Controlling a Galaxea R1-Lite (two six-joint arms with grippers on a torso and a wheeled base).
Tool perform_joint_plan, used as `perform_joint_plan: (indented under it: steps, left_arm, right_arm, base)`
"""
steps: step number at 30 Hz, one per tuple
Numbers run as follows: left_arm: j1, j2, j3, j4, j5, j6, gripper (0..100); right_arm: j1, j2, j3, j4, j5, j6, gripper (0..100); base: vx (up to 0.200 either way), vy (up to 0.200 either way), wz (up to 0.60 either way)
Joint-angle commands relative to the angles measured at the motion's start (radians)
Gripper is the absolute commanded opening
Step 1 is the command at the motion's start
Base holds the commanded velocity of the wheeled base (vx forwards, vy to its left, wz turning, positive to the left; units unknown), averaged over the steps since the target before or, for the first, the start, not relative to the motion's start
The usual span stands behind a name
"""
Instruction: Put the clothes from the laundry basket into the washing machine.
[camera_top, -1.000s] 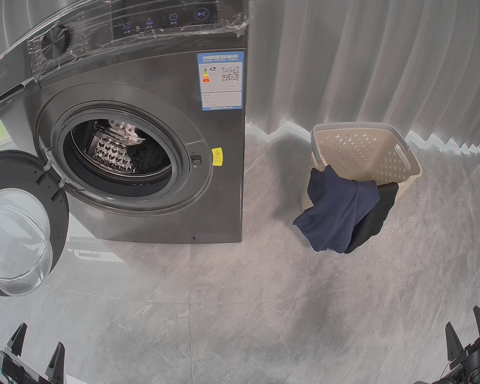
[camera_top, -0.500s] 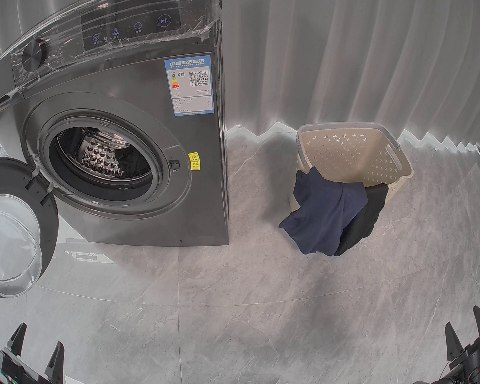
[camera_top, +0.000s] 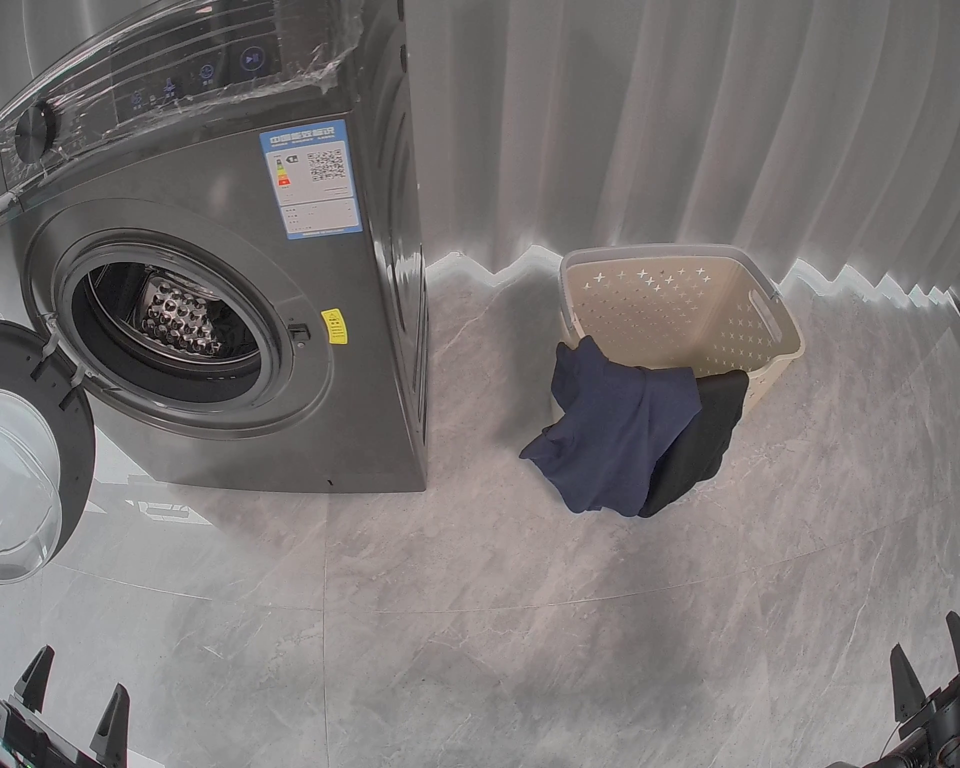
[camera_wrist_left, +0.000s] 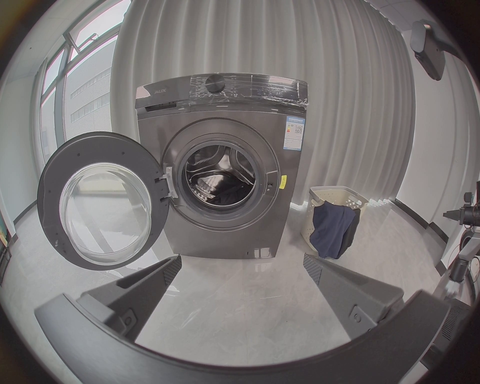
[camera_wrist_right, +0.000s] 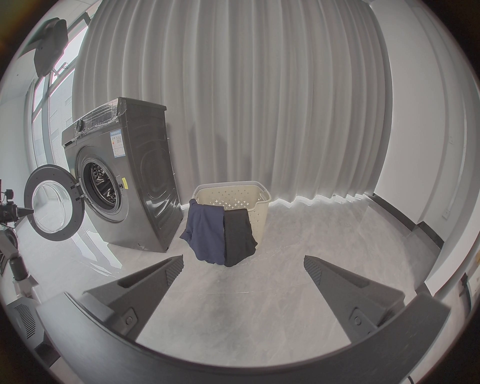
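Two claws, one washer (camera_top: 230, 330), one basket (camera_top: 690, 300) and two garments on the basket: a navy one (camera_top: 612, 440) and a black one (camera_top: 700, 450).

Both garments hang over the basket's rim on the side facing the claws. They lie side by side and touching, the navy one on the washer's side, and they trail down the outer wall toward the floor (camera_top: 500, 620). Inside the drum (camera_wrist_left: 220, 175) lies one dark heap, possibly a third garment; the view is too dim to be sure.

The washer stands straight ahead of the left claw (camera_wrist_left: 240, 259) and well apart from it. Its round door (camera_top: 35, 460) is swung fully open, hanging ahead of that claw and nearer to it than the drum mouth. The basket stands ahead of the right claw (camera_wrist_right: 242, 260), also well apart and just beside the washer's side wall. A pale curtain (camera_top: 700, 120) hangs behind both. Between the claws and the basket lies grey tiled floor.

Both arms sit low and drawn in, one at each side, claws pointing forward. Each claw is spread wide with its fingers far apart, and neither touches any garment.
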Motion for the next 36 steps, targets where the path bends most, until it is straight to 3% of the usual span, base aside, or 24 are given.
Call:
perform_joint_plan:
  steps: [1, 8, 17, 23, 36]
  left_arm:
    - [-0.002, -0.015, 0.016, 0.0, -0.003, 0.004, 100]
    - [0.0, -0.015, 0.016, -0.002, 0.002, -0.006, 100]
    - [-0.002, -0.015, 0.016, 0.0, -0.001, -0.003, 100]
    - [0.0, -0.015, 0.016, 0.0, 0.0, -0.006, 100]
    - [-0.002, -0.015, 0.016, 0.0, 0.0, -0.004, 100]
  right_arm:
    - [0.0, -0.015, 0.018, 0.0, 0.0, 0.0, 100]
    - [0.0, -0.015, 0.018, 0.0, 0.0, 0.0, 100]
    - [0.0, -0.015, 0.018, 0.0, 0.0, 0.0, 100]
    - [0.0, -0.015, 0.018, 0.0, 0.0, 0.0, 100]
    - [0.0, -0.015, 0.018, 0.0, 0.0, -0.002, 100]
  base:
    - [0.0, -0.2, 0.0]
    - [0.0, -0.029, 0.0]
    - [0.2, 0.0, 0.0]
    - [0.0, 0.0, 0.0]
    - [0.0, -0.2, 0.0]
